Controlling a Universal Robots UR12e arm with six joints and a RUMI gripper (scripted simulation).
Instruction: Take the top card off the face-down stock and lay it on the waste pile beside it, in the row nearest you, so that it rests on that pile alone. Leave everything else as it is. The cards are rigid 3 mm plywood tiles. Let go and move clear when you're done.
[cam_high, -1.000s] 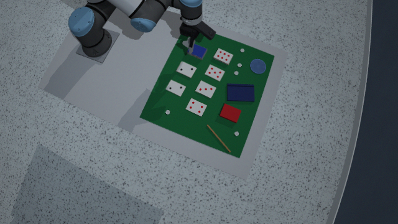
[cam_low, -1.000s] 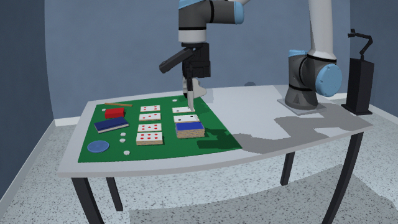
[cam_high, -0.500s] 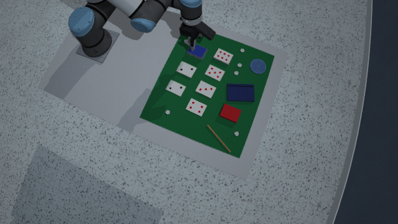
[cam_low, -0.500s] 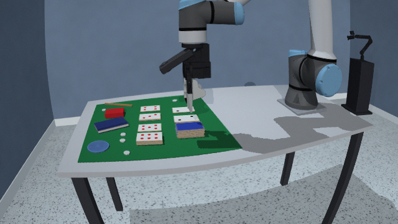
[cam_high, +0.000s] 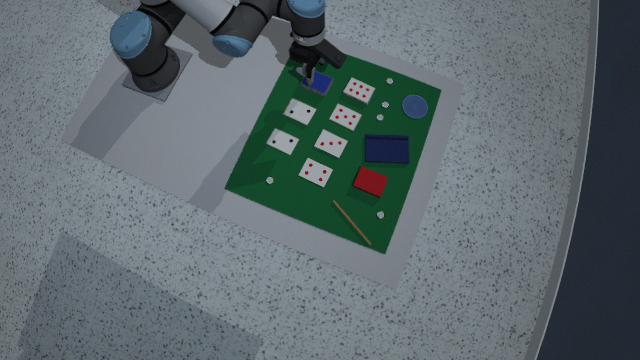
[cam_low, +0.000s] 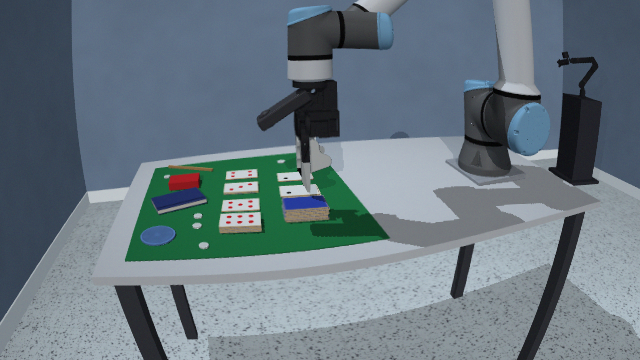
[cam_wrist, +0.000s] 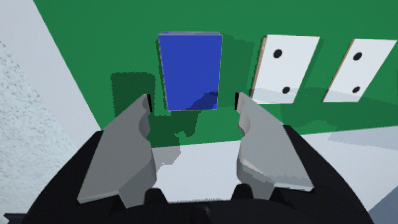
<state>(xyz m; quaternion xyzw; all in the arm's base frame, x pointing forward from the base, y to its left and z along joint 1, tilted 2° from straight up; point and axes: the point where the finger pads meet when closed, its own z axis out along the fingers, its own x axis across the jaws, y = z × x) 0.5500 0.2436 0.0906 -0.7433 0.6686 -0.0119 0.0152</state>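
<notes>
Wrist view: blue, flat-topped rectangular stock (cam_wrist: 190, 70), seemingly wood-edged.

The gripper (cam_low: 306, 187) hangs over the blue-topped stock (cam_low: 305, 207) on the green mat (cam_low: 260, 240) — jaws half-spread, nothing held.
</notes>
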